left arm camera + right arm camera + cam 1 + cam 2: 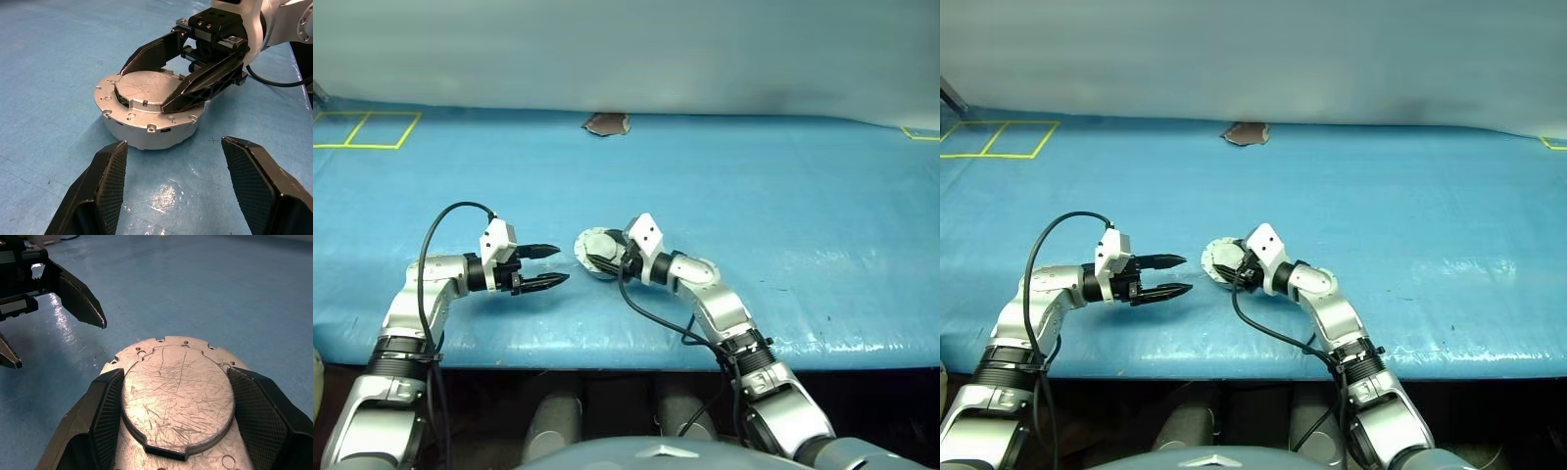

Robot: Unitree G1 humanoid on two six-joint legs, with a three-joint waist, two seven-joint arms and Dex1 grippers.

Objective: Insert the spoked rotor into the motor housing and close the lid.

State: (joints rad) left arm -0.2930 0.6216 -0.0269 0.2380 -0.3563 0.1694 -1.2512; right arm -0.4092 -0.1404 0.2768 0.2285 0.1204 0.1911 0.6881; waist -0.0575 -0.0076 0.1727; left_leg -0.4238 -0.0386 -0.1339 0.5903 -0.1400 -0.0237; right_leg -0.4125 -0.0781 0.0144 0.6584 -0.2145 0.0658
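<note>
Head views: motor housing [592, 253] sits on blue table [783, 215] near the front edge, lid [599, 242] on top; right gripper [604, 260] over it; left gripper [551, 265] just to its left, fingers spread, empty.

Left wrist view: right gripper's fingers [205, 83] straddle the lid.

Right wrist view: pads [110, 404] flank the lid's smooth scratched face; whether gripped, cannot tell.

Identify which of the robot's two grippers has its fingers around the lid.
The right gripper: its fingers flank the lid on the motor housing. The left gripper is open and empty beside it.
</note>
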